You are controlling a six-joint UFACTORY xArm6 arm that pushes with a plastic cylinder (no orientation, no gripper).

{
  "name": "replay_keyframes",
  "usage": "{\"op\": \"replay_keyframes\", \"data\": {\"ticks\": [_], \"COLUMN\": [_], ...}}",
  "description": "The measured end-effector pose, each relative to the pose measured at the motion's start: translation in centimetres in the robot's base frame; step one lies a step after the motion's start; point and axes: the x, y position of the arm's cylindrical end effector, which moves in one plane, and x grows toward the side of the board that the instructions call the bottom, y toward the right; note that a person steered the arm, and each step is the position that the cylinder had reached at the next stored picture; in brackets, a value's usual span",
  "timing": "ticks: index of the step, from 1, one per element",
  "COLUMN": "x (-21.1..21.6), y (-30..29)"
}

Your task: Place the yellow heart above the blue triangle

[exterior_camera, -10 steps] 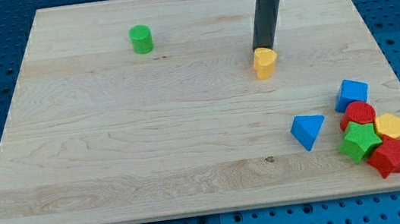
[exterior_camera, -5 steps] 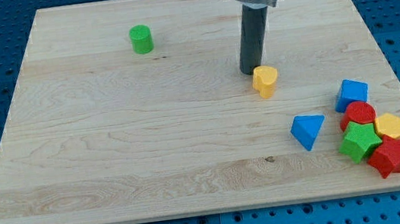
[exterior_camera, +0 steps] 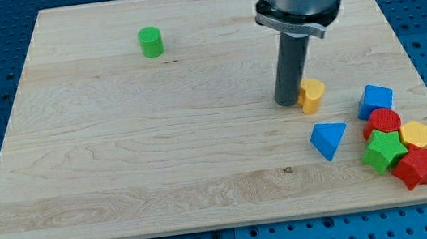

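Note:
The yellow heart [exterior_camera: 312, 94] lies on the wooden board, right of centre. The blue triangle [exterior_camera: 328, 139] lies just below it in the view, a small gap apart. My tip [exterior_camera: 288, 102] stands on the board touching the heart's left side. The rod rises toward the view's top and hides the board behind it.
A cluster sits at the view's right edge: a blue block [exterior_camera: 376, 101], a red cylinder [exterior_camera: 384, 122], a yellow hexagon [exterior_camera: 416, 134], a green star [exterior_camera: 385, 151] and a red star [exterior_camera: 417, 167]. A green cylinder [exterior_camera: 151, 41] stands at the upper left.
My tip has moved down and to the right, pushing the yellow heart from the upper middle toward the blue triangle. The other blocks have not moved.

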Motion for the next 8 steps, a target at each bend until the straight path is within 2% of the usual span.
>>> {"op": "replay_keyframes", "data": {"ticks": [2, 3, 4, 7, 8], "x": [-1.5, -3.4, -3.5, 1.8, 1.3], "y": [-0.7, 1.3, 2.4, 2.9, -0.5]}}
